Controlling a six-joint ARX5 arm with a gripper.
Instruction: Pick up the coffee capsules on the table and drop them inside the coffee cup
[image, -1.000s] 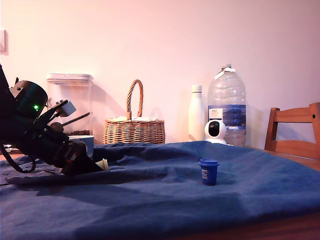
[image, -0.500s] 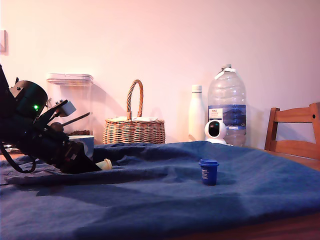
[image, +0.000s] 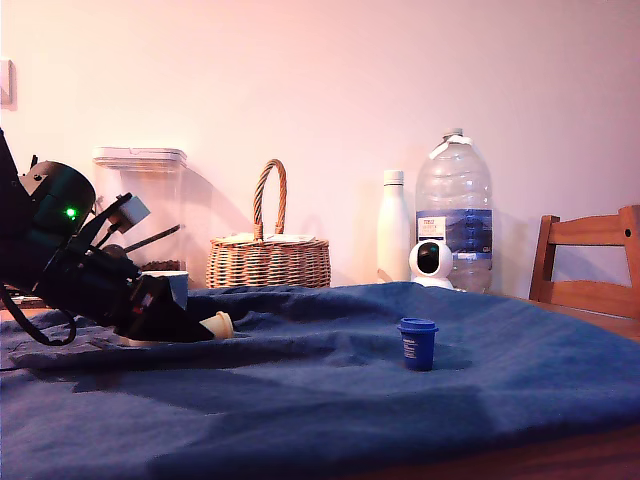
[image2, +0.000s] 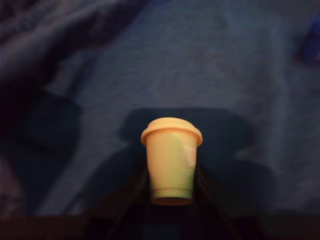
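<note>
End effector (image: 205, 326) is clamped on the cream capsule (image2: 171, 159), gripping its tapered body near the base, lid end pointing outward. Capsule looks light, rigid and smooth, so a mid-body grip should hold. Arm is pitched low over the desk (image: 330, 400), just in front of the mug (image: 170, 287). Blue capsule (image: 417, 343) stands well apart from the mug.

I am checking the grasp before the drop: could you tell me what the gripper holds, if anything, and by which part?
The gripper holds the cream capsule by its narrow base end, lid pointing away from the fingers.
</note>
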